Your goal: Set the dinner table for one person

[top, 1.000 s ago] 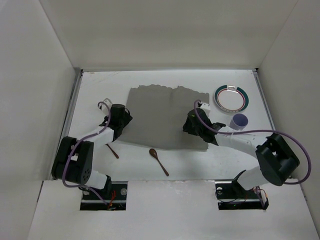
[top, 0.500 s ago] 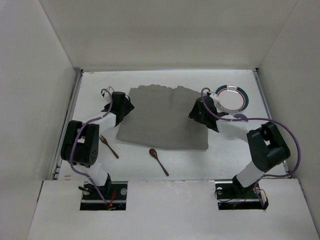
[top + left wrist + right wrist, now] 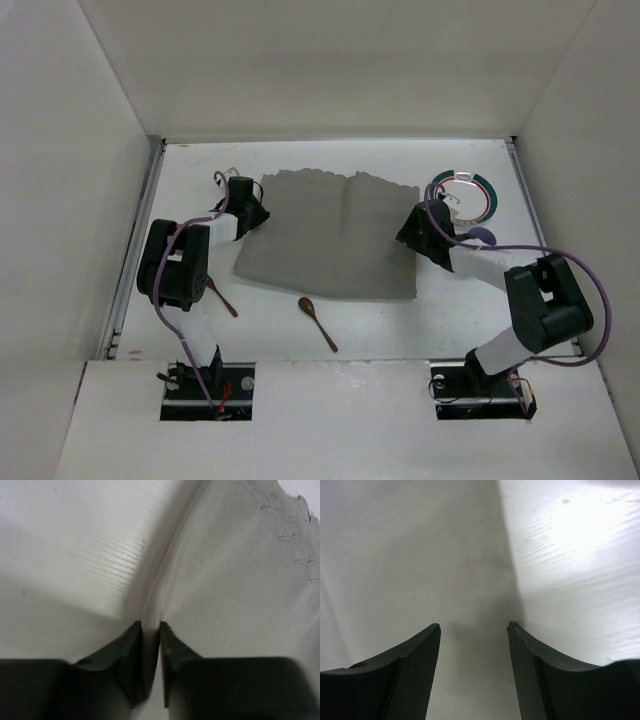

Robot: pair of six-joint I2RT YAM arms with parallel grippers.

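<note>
Fork [image 3: 218,296] and spoon [image 3: 317,322] lie on the big white dinner table [image 3: 450,310]. The left gripper [image 3: 150,630] pinches the grey placemat's [image 3: 330,235] left edge, maybe to pull it flat. The right gripper [image 3: 474,627] is spread wide over the right edge, holding nothing. The plate [image 3: 462,195] sits further right.

The dinner table [image 3: 330,160] is bare along its far strip and at the near right, leaving room to pass. The grey placemat [image 3: 325,240] fills the middle. 2 utensils bar the near side: a fork [image 3: 225,302] at the left and a spoon [image 3: 317,322] near the placemat's edge. A plate [image 3: 465,200] and a cup [image 3: 484,237] crowd the far right, with the right arm [image 3: 470,263] stretched beside them.
</note>
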